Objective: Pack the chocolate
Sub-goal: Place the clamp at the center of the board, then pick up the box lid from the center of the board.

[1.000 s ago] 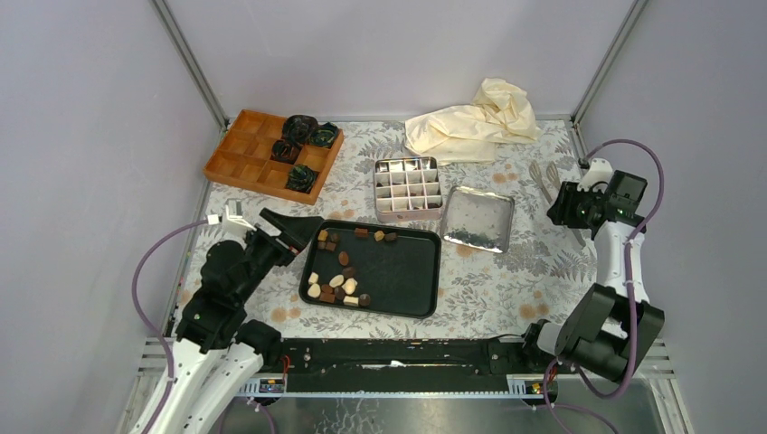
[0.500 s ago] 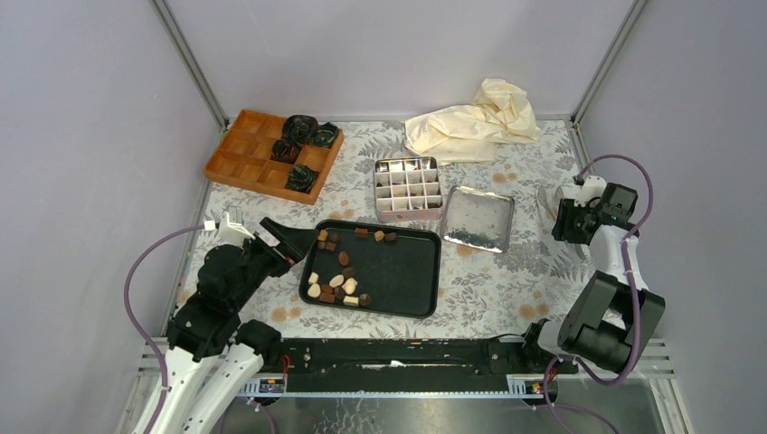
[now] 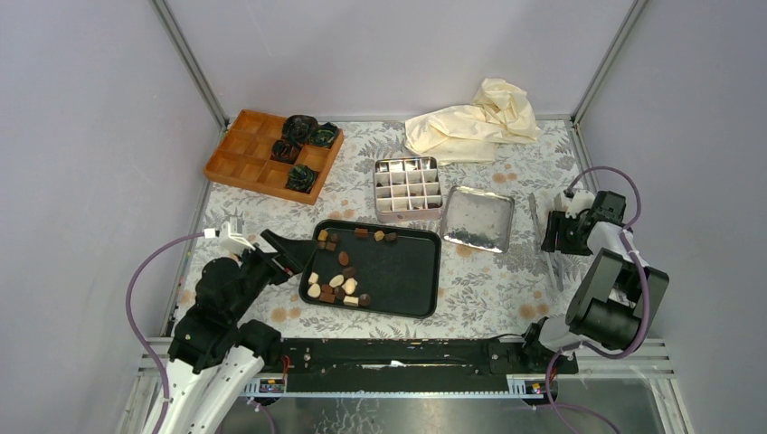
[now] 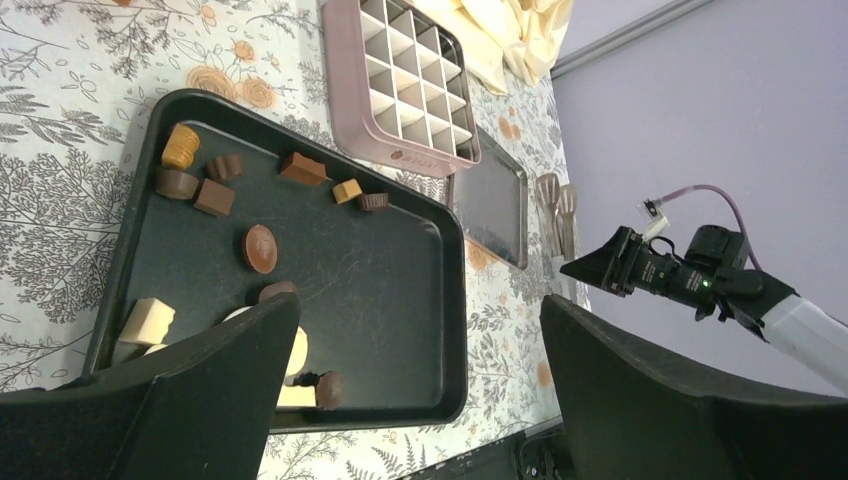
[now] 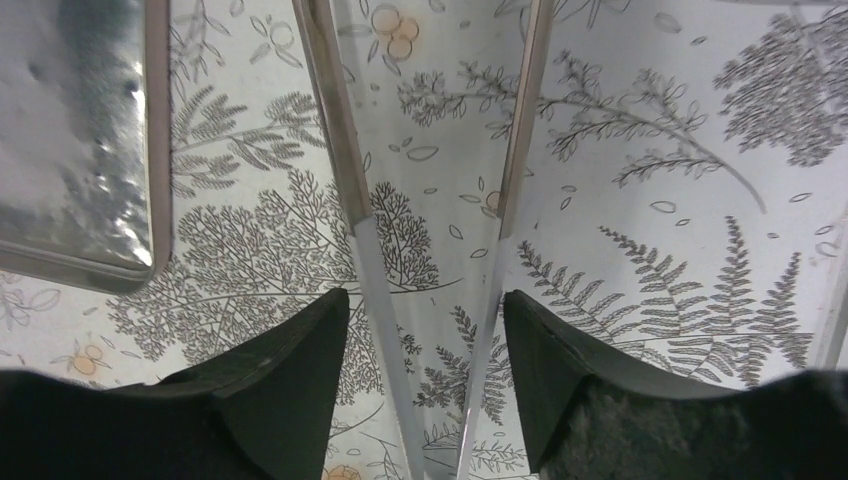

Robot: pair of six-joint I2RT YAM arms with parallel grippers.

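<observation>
Mixed brown and cream chocolate (image 4: 260, 248); left end effector (image 4: 418, 308) released, right end effector (image 5: 425, 298) unclear.

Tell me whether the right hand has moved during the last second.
Yes. In the top view, the right hand has come toward the near edge of the table and slightly closer to the silver lid, which stayed put.

~17 chocs (image 3: 344, 258), 4 paper cups (image 3: 301, 177)

This is a robotics lab test cell. Plain lilac wall panels (image 3: 90, 163) held by aluminium posts (image 3: 189, 61) box in a table (image 3: 506, 280) under a flowered cloth. Two cabled robot arms (image 3: 222, 289) are bolted to a metal rail (image 3: 398, 354) at its near edge.
</observation>
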